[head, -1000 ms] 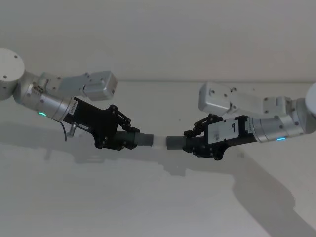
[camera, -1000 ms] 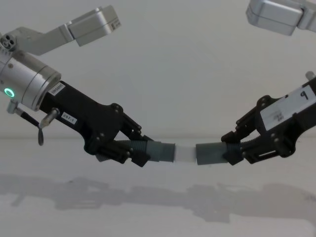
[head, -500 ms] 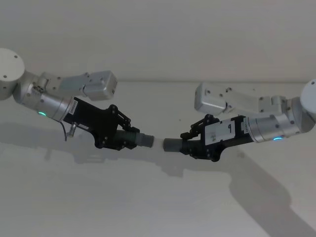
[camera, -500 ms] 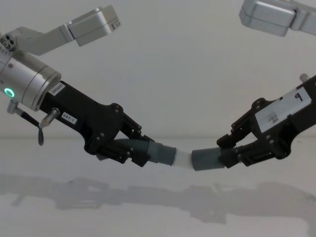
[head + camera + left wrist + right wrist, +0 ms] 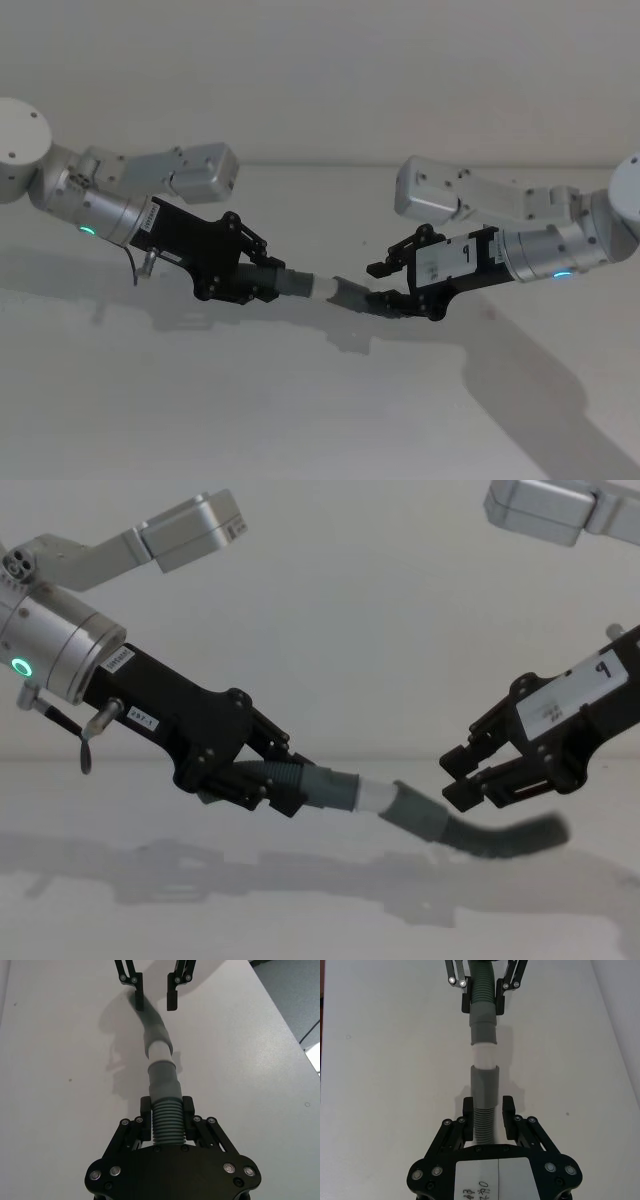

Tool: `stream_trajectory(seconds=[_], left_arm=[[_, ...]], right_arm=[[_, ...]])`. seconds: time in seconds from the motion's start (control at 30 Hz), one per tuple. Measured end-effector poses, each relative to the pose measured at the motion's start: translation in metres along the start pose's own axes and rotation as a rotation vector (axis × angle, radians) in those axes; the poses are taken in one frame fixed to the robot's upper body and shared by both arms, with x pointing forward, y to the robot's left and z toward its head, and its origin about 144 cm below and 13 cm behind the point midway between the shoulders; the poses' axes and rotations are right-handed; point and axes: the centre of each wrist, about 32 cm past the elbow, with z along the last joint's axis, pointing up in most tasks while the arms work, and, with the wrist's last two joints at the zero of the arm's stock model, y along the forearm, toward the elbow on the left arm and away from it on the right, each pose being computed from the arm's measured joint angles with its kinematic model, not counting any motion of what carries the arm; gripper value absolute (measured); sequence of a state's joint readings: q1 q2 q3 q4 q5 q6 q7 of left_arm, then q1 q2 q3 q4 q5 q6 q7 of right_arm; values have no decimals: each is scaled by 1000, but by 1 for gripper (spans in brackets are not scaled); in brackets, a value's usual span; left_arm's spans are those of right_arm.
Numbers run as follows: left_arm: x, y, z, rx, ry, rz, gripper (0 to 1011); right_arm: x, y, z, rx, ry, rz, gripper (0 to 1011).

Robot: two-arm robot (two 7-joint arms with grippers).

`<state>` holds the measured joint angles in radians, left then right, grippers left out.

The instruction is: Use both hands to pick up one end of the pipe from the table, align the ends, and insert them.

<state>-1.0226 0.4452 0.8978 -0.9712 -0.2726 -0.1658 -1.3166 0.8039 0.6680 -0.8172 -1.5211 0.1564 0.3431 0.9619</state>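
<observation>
Head view: the left end effector [image 5: 262, 283] comes in from the left above the desk [image 5: 300, 420], its fingers clamped on the ribbed part of the straight pipe piece [image 5: 292, 286]. That piece's white tip [image 5: 326, 289] sits in the hollow cuff [image 5: 352, 295] of the bent pipe piece [image 5: 368, 299]. The right end effector [image 5: 392, 285] reaches in from the right with its fingers spread apart, gripping nothing. Bare desk lies wide open on the near side of the joined pipe; the desk's far edge runs behind both arms.

Left wrist view: the left end effector's pads [image 5: 145, 1111] press both sides of the ribbed hose, and the right end effector's fingers [image 5: 171, 1002] stand apart, the bent piece passing beneath the left-hand one.

Right wrist view: the bent piece's ribbed section runs between the spread pads [image 5: 467, 1108] with a gap on each side.

Chest view: the bent piece droops from the joint, hanging below the opened right end effector, clear of the desk.
</observation>
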Motion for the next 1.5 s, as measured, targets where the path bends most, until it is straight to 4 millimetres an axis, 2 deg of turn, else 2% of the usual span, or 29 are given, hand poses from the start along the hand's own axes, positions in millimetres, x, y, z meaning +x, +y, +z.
stream_trajectory(seconds=[1.5], left_arm=[[0, 1, 0, 2, 1, 0, 347]], right_arm=[[3, -1, 0, -4, 7, 3, 332]])
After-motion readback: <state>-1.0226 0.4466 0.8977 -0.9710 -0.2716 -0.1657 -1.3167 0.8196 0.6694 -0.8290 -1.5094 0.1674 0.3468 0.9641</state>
